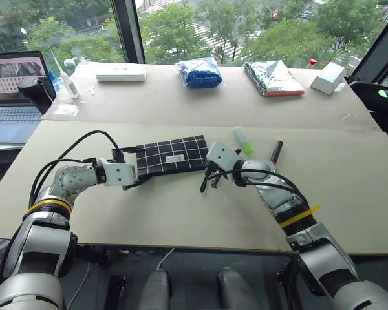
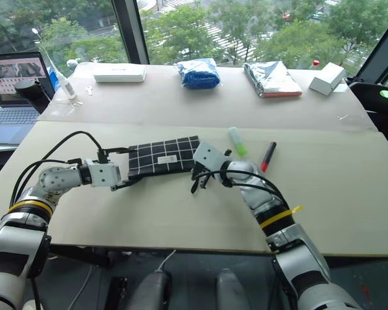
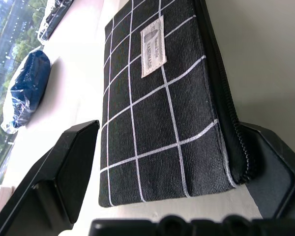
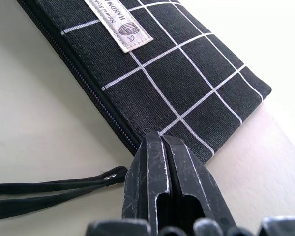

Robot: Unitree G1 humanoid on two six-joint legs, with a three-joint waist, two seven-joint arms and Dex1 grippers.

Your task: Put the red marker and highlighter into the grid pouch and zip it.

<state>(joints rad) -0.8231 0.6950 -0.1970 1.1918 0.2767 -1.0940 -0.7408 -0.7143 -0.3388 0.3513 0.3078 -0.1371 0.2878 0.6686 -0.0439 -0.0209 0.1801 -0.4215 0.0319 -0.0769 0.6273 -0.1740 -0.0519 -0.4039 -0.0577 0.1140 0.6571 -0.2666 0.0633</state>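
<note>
Fingers of the left gripper (image 3: 162,162) spreading wide around one end of the grid pouch (image 1: 171,155), right gripper (image 4: 162,147) fingers clenching a corner at the other end, zipper strap (image 4: 49,189) lying beside them on the surface (image 1: 181,213)

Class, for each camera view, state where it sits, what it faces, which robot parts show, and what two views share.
Head views: look down over the beige table, both arms showing.
Left wrist view: open left gripper straddling the black white-gridded fabric pouch.
Right wrist view: shut right gripper at the pouch's corner.
Both wrist views share its white label.
</note>
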